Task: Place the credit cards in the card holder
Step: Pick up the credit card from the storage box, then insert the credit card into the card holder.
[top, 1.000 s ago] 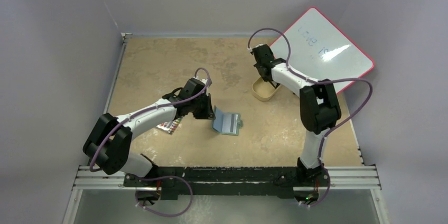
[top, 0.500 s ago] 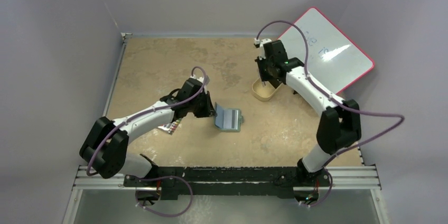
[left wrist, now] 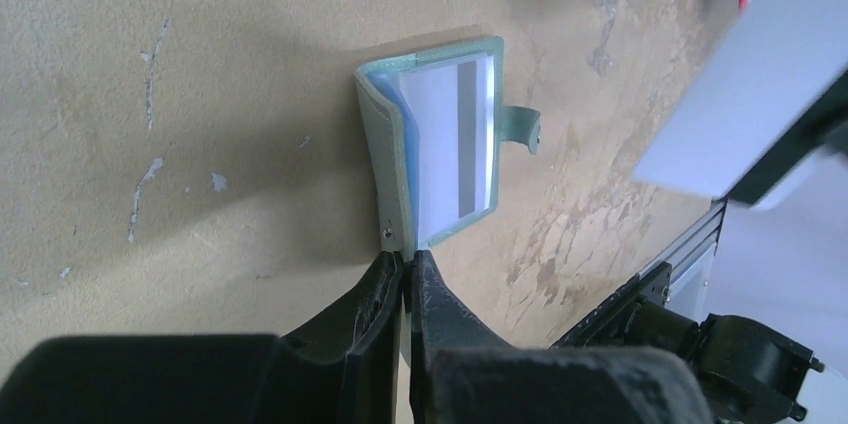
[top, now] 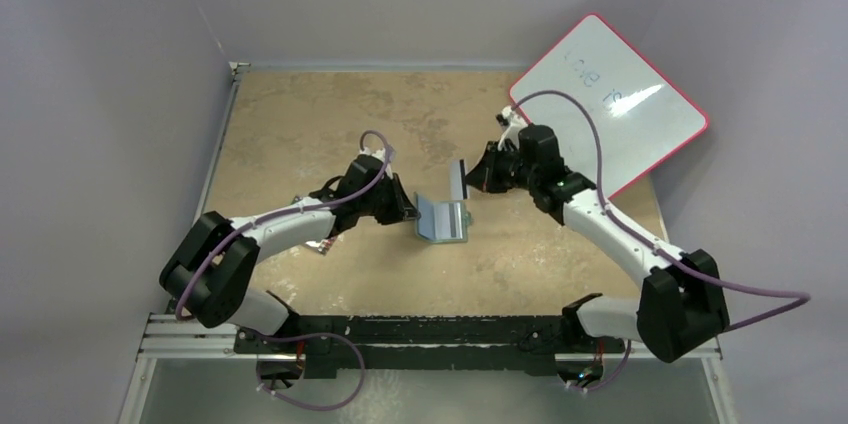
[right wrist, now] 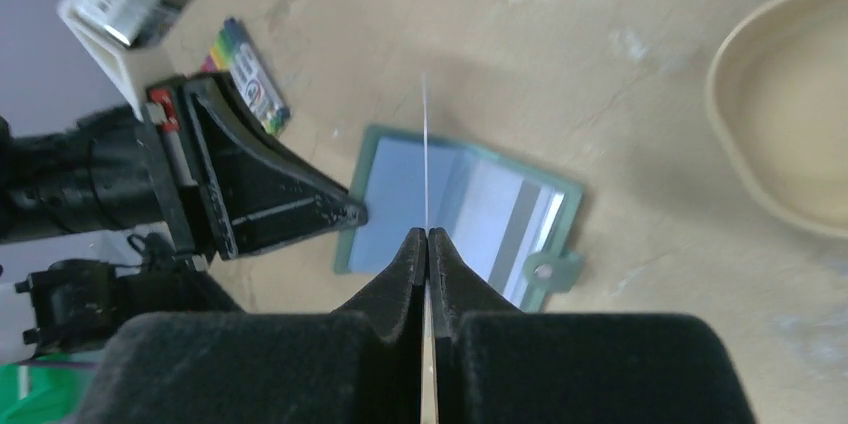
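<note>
The green card holder (top: 445, 221) lies open mid-table with one flap raised. A pale card with a dark stripe (left wrist: 467, 134) sits inside it. My left gripper (left wrist: 408, 256) is shut on the lower corner of the raised flap (left wrist: 385, 169); it also shows in the top view (top: 408, 212). My right gripper (right wrist: 427, 232) is shut on a thin credit card, seen edge-on (right wrist: 425, 149), and holds it upright just above the open holder (right wrist: 455, 209). In the top view that card (top: 460, 181) hangs off the right gripper (top: 474, 178), above the holder's far edge.
A tan oval tray (right wrist: 790, 114) stands just right of the holder, under my right arm. A pack of coloured markers (top: 322, 240) lies left of the holder beneath my left arm. A red-rimmed whiteboard (top: 610, 94) leans at the back right.
My right arm has swung from the tray leftward to above the holder, carrying a card. My left gripper has shifted the holder slightly right, still holding its flap up.
</note>
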Controlling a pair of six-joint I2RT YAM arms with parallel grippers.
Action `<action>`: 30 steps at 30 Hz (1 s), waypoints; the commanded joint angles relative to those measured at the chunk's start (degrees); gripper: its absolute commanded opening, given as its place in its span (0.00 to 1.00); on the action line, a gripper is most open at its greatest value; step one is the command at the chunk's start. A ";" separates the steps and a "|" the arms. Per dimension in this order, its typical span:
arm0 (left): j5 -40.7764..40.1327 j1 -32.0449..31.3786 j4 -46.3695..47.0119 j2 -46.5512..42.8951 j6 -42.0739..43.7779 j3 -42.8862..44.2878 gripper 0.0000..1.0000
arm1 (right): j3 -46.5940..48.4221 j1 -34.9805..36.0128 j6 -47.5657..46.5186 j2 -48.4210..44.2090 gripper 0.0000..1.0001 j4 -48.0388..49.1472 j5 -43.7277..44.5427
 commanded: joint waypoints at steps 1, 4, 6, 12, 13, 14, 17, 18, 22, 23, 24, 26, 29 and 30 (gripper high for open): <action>-0.99 0.48 2.54 -0.98 0.22 -0.85 0.06 | -7.44 2.07 12.20 -1.49 0.00 14.66 -6.69; -2.15 0.48 0.41 -1.83 1.69 -1.21 0.13 | -11.35 3.80 14.10 -0.20 0.00 19.52 -7.29; -2.51 0.48 0.14 -1.93 1.97 -1.84 0.18 | -13.52 4.57 15.40 1.54 0.00 23.13 -8.26; -3.19 0.48 0.55 -1.74 2.52 -3.61 0.21 | -16.57 5.23 17.05 7.86 0.00 30.47 -10.17; -3.36 0.48 0.58 -1.73 2.55 -3.83 0.20 | -16.55 5.25 16.70 8.64 0.00 30.51 -9.84; -3.56 0.48 0.34 -1.79 2.71 -3.96 0.21 | -16.63 5.24 16.29 9.54 0.00 30.45 -9.90; -5.34 0.48 -1.25 -1.90 3.66 -4.03 0.21 | -16.90 5.17 16.30 12.37 0.00 30.67 -11.19; -6.17 0.48 -1.80 -2.10 3.91 -4.12 0.22 | -17.01 5.13 16.05 13.12 0.00 31.28 -11.00; -8.14 0.57 -2.76 -2.99 4.67 -4.98 0.23 | -16.80 5.12 15.41 15.76 0.00 31.82 -10.34; -8.26 0.61 -2.92 -3.02 4.82 -5.06 0.22 | -16.88 5.11 15.64 16.14 0.00 32.43 -10.39; -8.37 0.57 -3.06 -2.98 4.94 -5.15 0.22 | -16.96 5.11 15.96 16.52 0.00 33.04 -10.65; -8.42 0.57 -2.98 -3.05 5.10 -5.43 0.20 | -17.03 5.02 16.42 17.36 0.00 33.69 -10.89; -8.58 0.62 -2.89 -3.06 5.14 -5.82 0.17 | -17.26 4.78 17.41 18.47 0.00 34.46 -11.03; -8.59 0.62 -2.81 -3.21 5.14 -5.88 0.16 | -17.44 4.69 17.80 18.74 0.00 34.87 -11.03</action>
